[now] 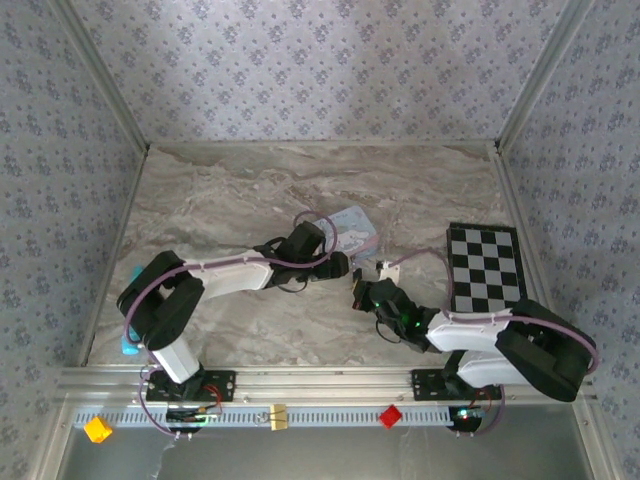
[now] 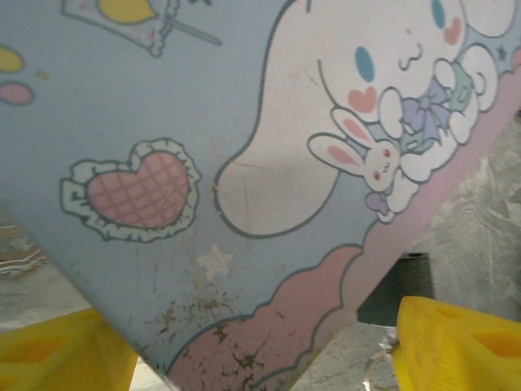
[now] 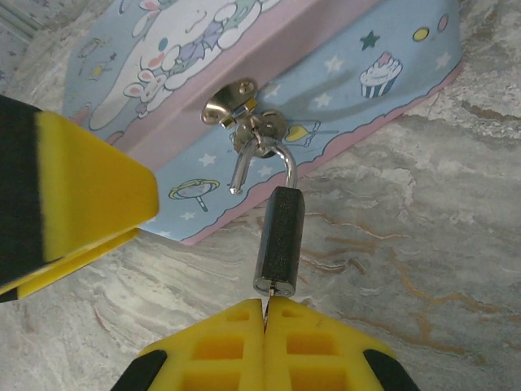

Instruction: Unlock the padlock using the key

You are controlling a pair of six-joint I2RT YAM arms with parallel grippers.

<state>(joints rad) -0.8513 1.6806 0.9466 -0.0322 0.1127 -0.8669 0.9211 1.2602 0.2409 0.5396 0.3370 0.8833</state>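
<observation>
Near the middle of the counter (image 1: 230, 190), a pale blue cartoon-printed tin (image 1: 352, 228) is seen from above with both arms brought up to it, though its fastening is too small to be made out there. From the right wrist the detail is supplied: the padlock (image 3: 279, 236), small and dark, is hung by its silver shackle from the hasp (image 3: 232, 102) on the tin's front wall. One shackle leg is seated in the body, and the other is seen ending free beside it. The right end effector (image 3: 264, 326) is closed tight on the key (image 3: 266, 303), a thin metal sliver pinched between the yellow fingertips and entered into the padlock's underside. From the left wrist the tin's printed lid is seen close up. The left end effector (image 2: 252, 358) is spread wide, with one finger (image 2: 456, 342) on either side of the tin; whether the tin is actually clamped cannot be told. In the top view the left arm is folded at its elbow by the left edge, with its forearm laid rightward to the tin. The right arm is folded beside a checkerboard (image 1: 485, 265) and stretched low leftward to the tin's near side.
</observation>
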